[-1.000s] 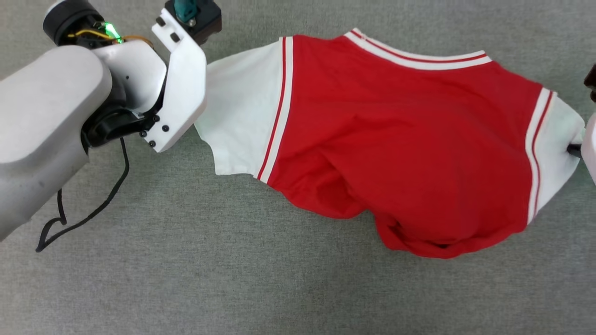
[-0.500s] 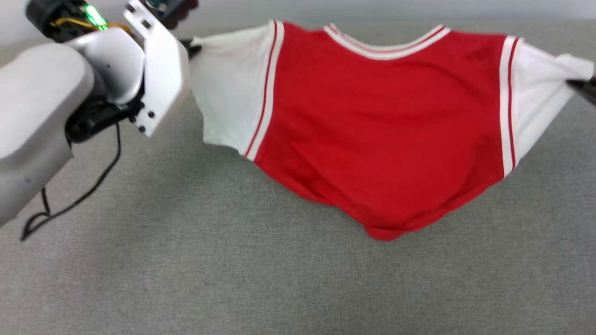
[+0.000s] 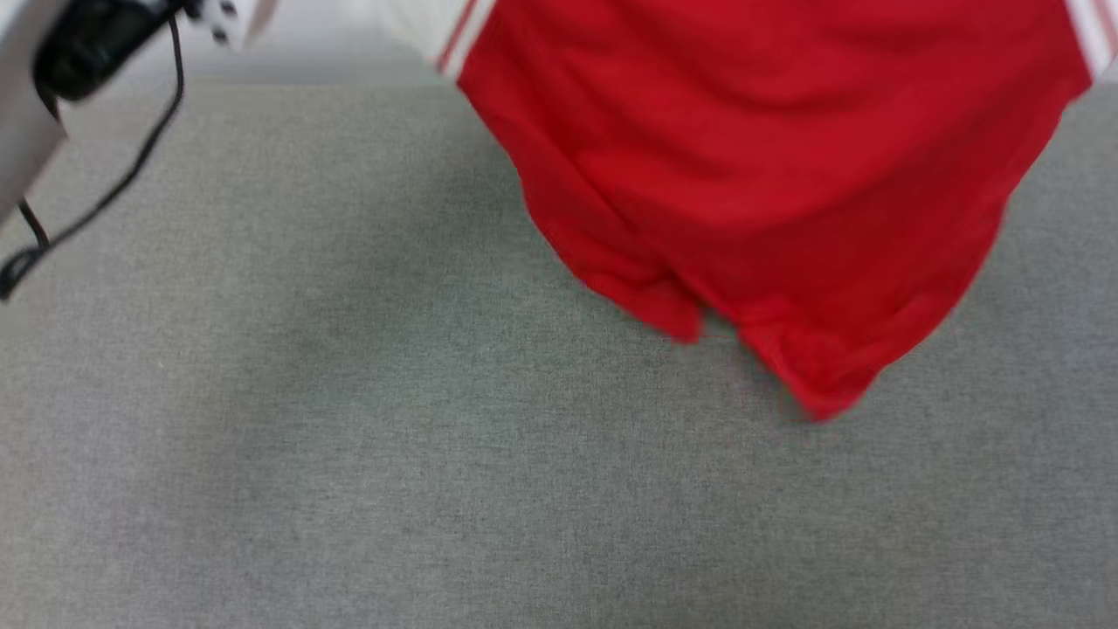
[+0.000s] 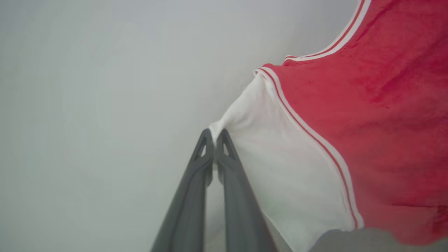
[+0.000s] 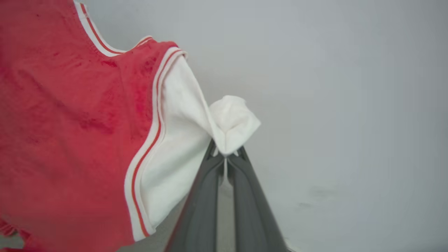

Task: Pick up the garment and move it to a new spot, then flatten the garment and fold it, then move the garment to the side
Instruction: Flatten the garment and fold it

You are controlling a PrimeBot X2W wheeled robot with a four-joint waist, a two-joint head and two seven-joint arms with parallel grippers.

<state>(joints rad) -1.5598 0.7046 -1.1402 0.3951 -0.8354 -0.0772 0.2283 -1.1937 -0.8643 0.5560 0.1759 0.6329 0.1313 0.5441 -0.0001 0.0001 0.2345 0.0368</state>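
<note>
Two grippers hold a red jersey spread in the air above a grey fabric-covered surface point(image 3: 349, 454). Over the surface's right part hangs the red lower body of the garment point(image 3: 769, 175), its hem dropping to a blurred point; whether the hem touches the surface cannot be told. At the far left are a pale forearm point(image 3: 22, 131) and a dangling black cable point(image 3: 113, 188).

Farther up, the left gripper point(image 4: 214, 136) is clenched on the tip of one white sleeve. The right gripper point(image 5: 225, 155) is clenched on a bunched corner of the other. Pinching the sleeves apart probably lets the body hang open, ready to be carried and laid flat.

Half a second earlier, the head view showed the collar and both sleeves; now they are past its top edge and the red body looks larger and wider. The surface's far edge also sits lower, so the camera has moved too.
</note>
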